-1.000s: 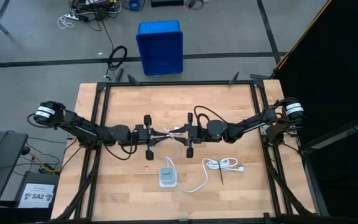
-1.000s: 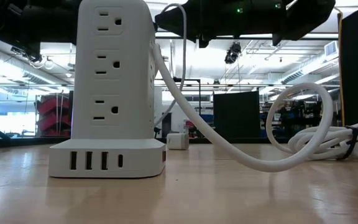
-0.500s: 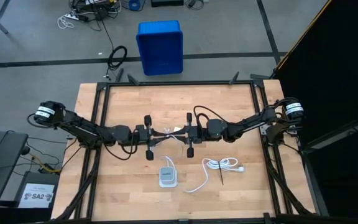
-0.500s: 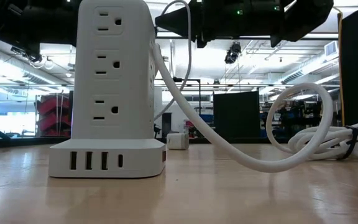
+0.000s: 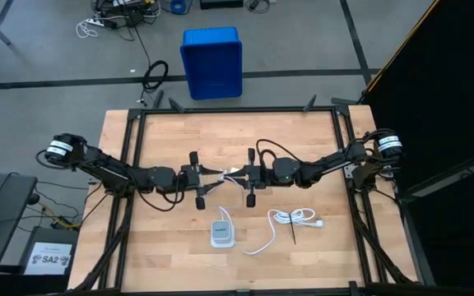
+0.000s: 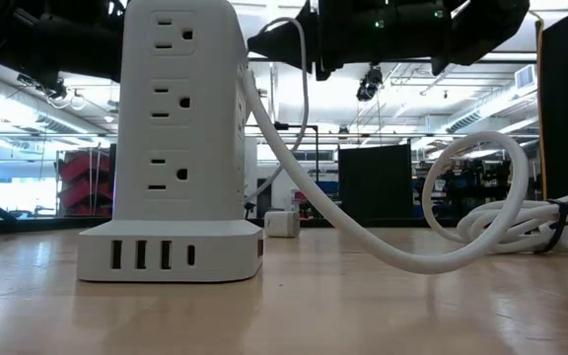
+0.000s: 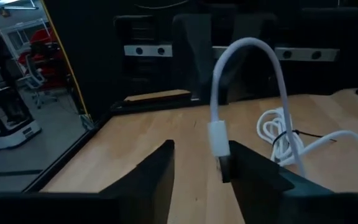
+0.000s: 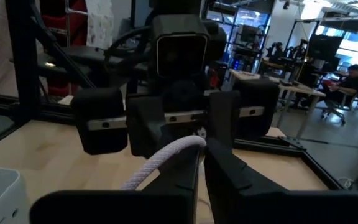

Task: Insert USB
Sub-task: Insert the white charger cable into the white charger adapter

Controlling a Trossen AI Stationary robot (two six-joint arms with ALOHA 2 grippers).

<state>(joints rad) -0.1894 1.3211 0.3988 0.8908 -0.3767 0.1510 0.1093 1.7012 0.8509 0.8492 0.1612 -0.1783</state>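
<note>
The USB point(image 5: 224, 173), a thin whitish cable, spans the gap between my two grippers above mid-table. My right gripper point(image 5: 236, 174) point(image 8: 201, 163) is shut on it. In the left wrist view its white plug point(image 7: 218, 138) points down between the fingers of my open left gripper point(image 5: 209, 175) point(image 7: 201, 167), close to one finger point(image 7: 244, 171), and the cable arches up and away. In the low view the thin cable point(image 6: 305, 94) droops from the right gripper. The white socket tower point(image 5: 221, 233) point(image 6: 176, 138) stands upright on its base nearer the front edge. My right gripper pinches the USB cable point(image 8: 188, 148) between its two fingertips, coming level from the table's right side. The cable is lifted clear of the table and slack, curving away on both sides. My left gripper: whether its finger touches the plug, I cannot tell.
A thick white cord point(image 6: 363, 232) runs from the tower to a coil bound with a black tie point(image 5: 293, 217) point(image 6: 526, 217), lying right of the tower. A small white block point(image 6: 282, 223) sits farther back. A blue bin point(image 5: 212, 62) stands on the floor beyond the far edge.
The USB cable's drooping loop beside my right gripper has swung a little toward the table's right. Both arms have kept their places.
</note>
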